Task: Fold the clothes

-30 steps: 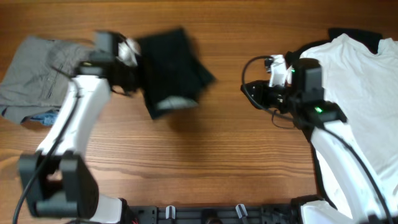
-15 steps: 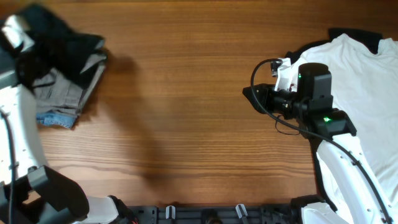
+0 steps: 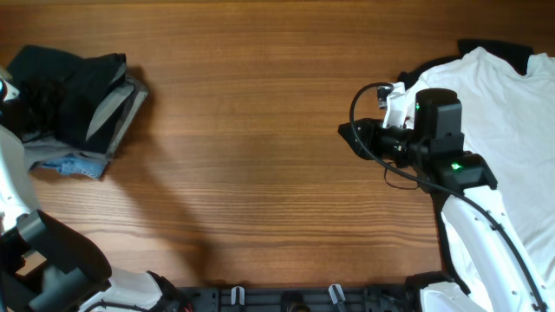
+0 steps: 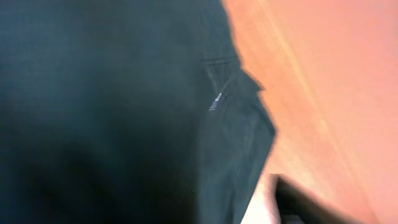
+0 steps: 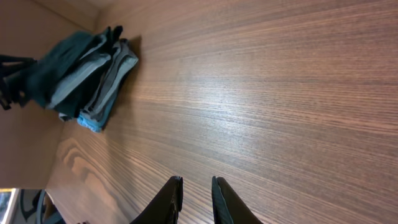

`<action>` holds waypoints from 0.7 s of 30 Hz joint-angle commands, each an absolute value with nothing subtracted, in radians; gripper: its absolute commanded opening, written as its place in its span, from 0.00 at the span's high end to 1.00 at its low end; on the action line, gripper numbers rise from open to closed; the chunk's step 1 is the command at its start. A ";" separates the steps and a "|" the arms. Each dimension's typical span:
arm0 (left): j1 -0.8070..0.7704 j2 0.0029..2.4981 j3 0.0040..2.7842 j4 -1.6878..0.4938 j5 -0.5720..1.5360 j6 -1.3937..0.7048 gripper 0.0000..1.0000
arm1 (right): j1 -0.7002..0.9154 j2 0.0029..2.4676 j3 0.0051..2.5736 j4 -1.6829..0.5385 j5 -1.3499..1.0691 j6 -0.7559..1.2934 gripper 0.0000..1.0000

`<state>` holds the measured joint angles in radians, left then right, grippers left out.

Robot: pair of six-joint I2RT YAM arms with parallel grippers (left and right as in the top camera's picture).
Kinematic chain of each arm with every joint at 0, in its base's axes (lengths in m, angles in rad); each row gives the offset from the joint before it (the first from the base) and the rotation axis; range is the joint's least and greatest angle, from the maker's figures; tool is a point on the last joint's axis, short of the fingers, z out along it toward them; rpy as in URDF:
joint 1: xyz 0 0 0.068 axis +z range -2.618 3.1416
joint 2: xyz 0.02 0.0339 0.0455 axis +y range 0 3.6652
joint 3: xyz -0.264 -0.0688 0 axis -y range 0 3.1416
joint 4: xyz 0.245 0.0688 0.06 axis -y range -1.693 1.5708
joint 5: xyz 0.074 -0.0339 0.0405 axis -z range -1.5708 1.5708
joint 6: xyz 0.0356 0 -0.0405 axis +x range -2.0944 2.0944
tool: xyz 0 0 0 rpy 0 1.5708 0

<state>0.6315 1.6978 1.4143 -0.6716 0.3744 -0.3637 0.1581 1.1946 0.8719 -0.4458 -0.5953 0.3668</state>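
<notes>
Black trousers are bundled at the far-left end of the table (image 3: 260, 173). They're lying on top of the grey trousers (image 3: 128, 104), not spread flat. Grey trousers stick out along their right edge and at the near side of the pile, with a scrap of blue fabric (image 3: 78, 165) under them there. Left gripper (image 3: 9, 91) is at the very left edge of the overhead, mostly cut off, right against the pile. Its wrist view is just blurred dark cloth filling most of the frame, with a slice of wood on the right. But its jaws are spread and not pinching anything. Right gripper (image 5: 196, 183) hangs over bare wood right of centre, pointing left toward the pile and well apart from it. Its fingers are narrowly parted, a thin strip of table shows between them, and nothing is pinched. White T-shirt (image 3: 512, 113) lies spread at the right end, and the right arm (image 3: 468, 217) crosses over its left part. A dark fabric edge (image 3: 494, 48) shows past the shirt's far side.
</notes>
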 commanded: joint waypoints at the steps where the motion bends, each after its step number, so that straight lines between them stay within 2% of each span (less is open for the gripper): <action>1: 0.662 1.693 1.423 -0.734 0.242 -0.344 0.00 | 0.159 1.196 0.873 -0.458 -0.612 0.369 0.80; 8: 0.812 1.608 1.448 -0.973 0.250 -0.352 0.00 | 0.159 1.196 0.873 -0.446 -0.611 0.367 0.79; 12: 0.880 1.547 1.448 -1.000 0.317 -0.351 0.00 | 0.159 1.196 0.873 -0.443 -0.612 0.366 0.79; 16: 0.892 1.480 1.448 -0.945 0.514 -0.287 0.00 | 0.160 1.195 0.873 -0.442 -0.612 0.342 0.79; 21: 0.789 1.429 1.448 -0.908 0.712 -0.104 0.23 | 0.168 1.174 0.873 -0.442 -0.598 0.298 0.79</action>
<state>0.8726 1.4727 1.4284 -0.9127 0.4938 -0.2882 0.1585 1.1946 0.8719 -0.4477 -0.5949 0.3473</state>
